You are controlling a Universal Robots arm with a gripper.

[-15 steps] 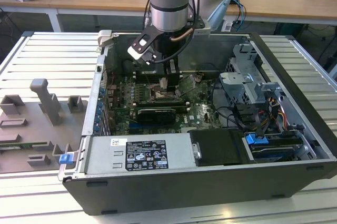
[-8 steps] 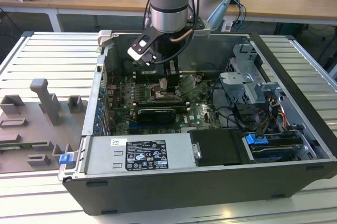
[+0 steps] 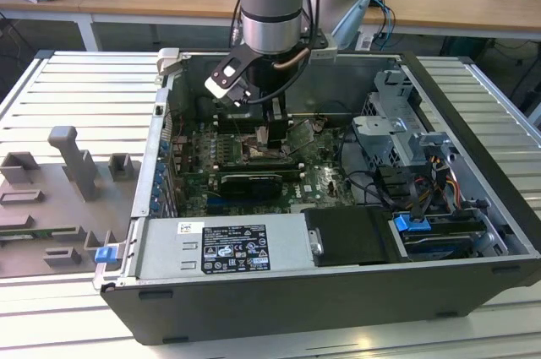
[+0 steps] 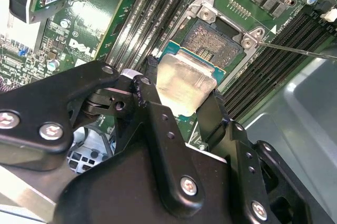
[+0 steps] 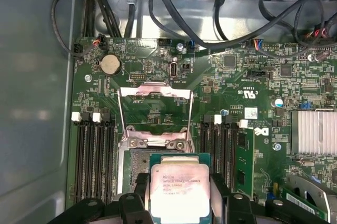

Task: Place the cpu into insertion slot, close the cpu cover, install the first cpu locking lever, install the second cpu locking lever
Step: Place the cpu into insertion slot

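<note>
CPU sits clamped between the two black fingers of the gripper, its pale silver top facing up and its green edge showing on the far side. The jaws are wide open, each pressing one opposite side of the chip, so the chip fills the gap between them. In the second wrist view the chip's far edge overlaps the near rim of the insertion slot, whose dark recessed centre lies uncovered; whether chip and slot touch cannot be told. A thin metal rod slants past the slot's metal rim. In the first wrist view the CPU cover stands swung open on the far side of the slot, green board visible through its window, and memory slots flank the slot on both sides. A round coin battery lies on the board beyond the cover. In the exterior view the arm reaches straight down into the open computer case, with the gripper over the board at about 1 o'clock from the power supply. A long black card lies at 6 o'clock from the gripper, and the drive cage at 3 o'clock. Grey fixtures rest on the ribbed table at 9 o'clock from the case.
</note>
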